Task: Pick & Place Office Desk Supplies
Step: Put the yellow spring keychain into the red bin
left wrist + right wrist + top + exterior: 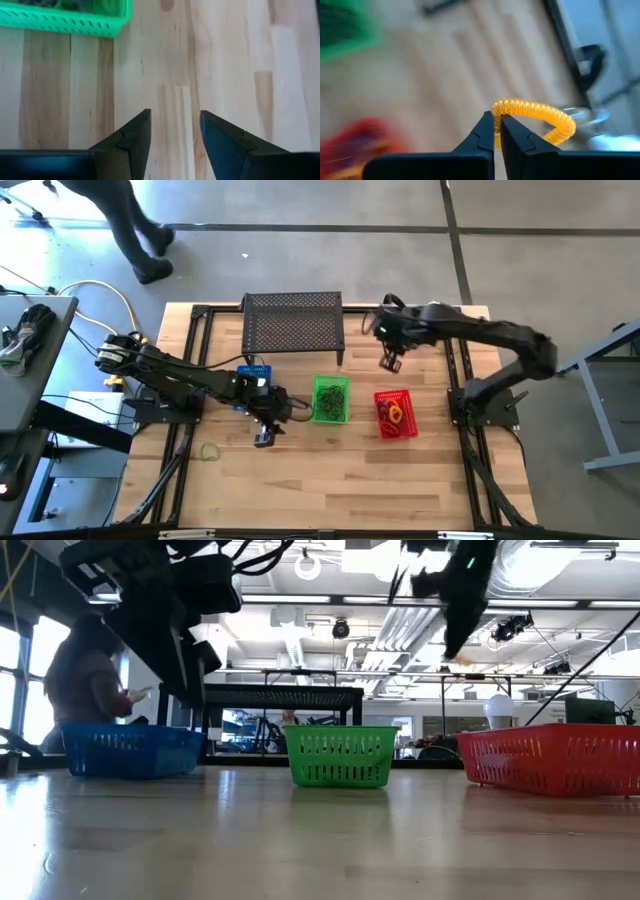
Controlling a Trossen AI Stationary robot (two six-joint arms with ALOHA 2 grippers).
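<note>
Orange coiled elastic loop (535, 116) pinched at one side between the right gripper (497, 131) fingers, which are closed down on it with almost no gap; rest of the loop sticks out free past the fingertips. In the high view the right gripper (389, 361) hangs in the air over the table's far right part, beyond the red plastic basket (396, 414) and off to the side of the black perforated metal shelf (293, 325). Low view shows it raised well above the red basket (553, 757), a small orange bit just visible under it.

More supplies: orange and yellow loops lying in the red basket, dark green loops in the green plastic basket (331, 399), one pale green loop (209, 451) loose on the wooden table (330, 480) near the left edge.

Left gripper (264, 436) low over bare wood just beside the green basket, on its left; fingers (134, 141) parted with a clear gap, nothing between them, the green basket's rim (65, 20) ahead of it.

Blue plastic basket (130, 750) sits left of the green one, mostly hidden under the left arm from above. A person stands behind the table in the low view; the same person's legs on the floor in the high view
</note>
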